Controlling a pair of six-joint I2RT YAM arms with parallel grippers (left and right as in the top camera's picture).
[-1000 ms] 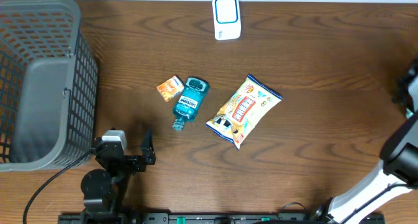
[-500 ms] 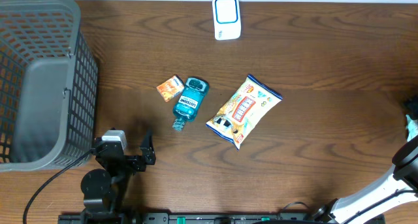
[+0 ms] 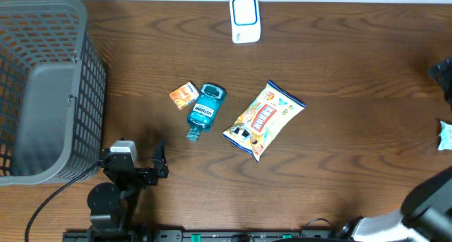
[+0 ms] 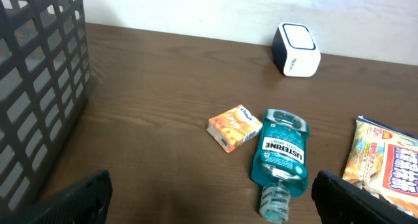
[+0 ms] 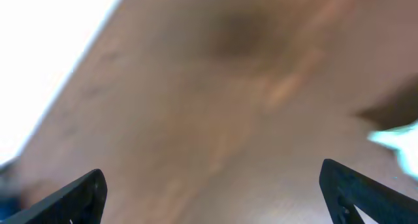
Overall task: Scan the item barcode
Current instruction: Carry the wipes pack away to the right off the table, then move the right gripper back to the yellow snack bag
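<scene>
Right arm (image 3: pixel 426 198) has swung out along the right edge, right gripper (image 5: pixel 214 192) and left gripper (image 4: pixel 215 201) both wide open, empty; Listerine bottle (image 3: pixel 203 111) lies flat between orange box (image 3: pixel 184 94) and snack bag (image 3: pixel 263 119), scanner (image 3: pixel 245 19) beyond.

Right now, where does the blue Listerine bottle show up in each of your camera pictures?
Overhead: the Listerine bottle lies just left of centre, cap toward the bottom edge.
Left wrist: it lies lower right of centre, cap nearest the camera.
Right wrist: it cannot be made out; that picture is blurred.
Shared landmark: the small orange box beside the bottle's base, in the overhead and left wrist views.
</scene>
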